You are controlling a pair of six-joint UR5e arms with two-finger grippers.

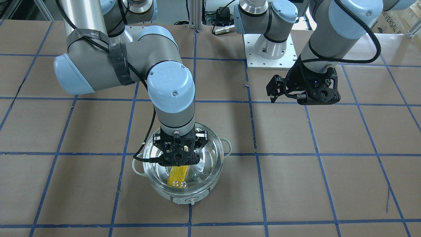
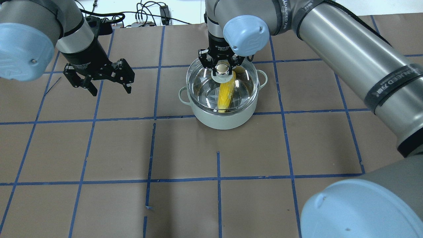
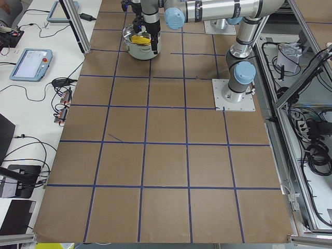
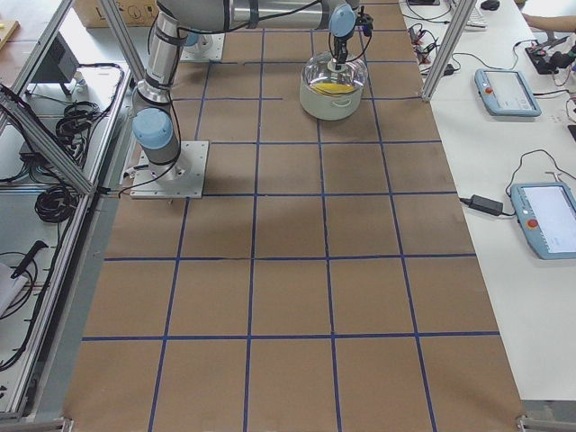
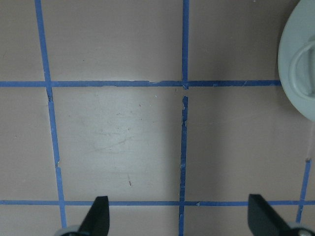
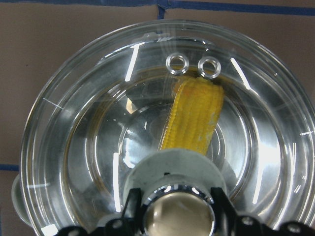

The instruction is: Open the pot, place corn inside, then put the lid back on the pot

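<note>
The pale mint-white pot (image 2: 224, 120) stands on the table at the far middle, its control knob facing the front camera (image 1: 190, 200). The clear glass lid (image 2: 205, 89) sits on the pot's rim. The yellow corn (image 2: 225, 94) lies inside the pot and shows through the glass (image 6: 194, 118). My right gripper (image 2: 223, 68) points straight down over the pot, with its fingers closed on the lid's ball knob (image 6: 178, 214). My left gripper (image 2: 110, 91) hangs open and empty above bare table to the pot's left. The pot's side handle (image 5: 300, 64) shows at the left wrist view's edge.
Brown paper with a blue tape grid (image 2: 218, 178) covers the table. The right arm's long links (image 2: 347, 56) cross above the table's right half. The left arm's base plate (image 1: 269, 56) sits at the robot's side. Tablets and cables (image 4: 504, 90) lie beyond the table's far edge.
</note>
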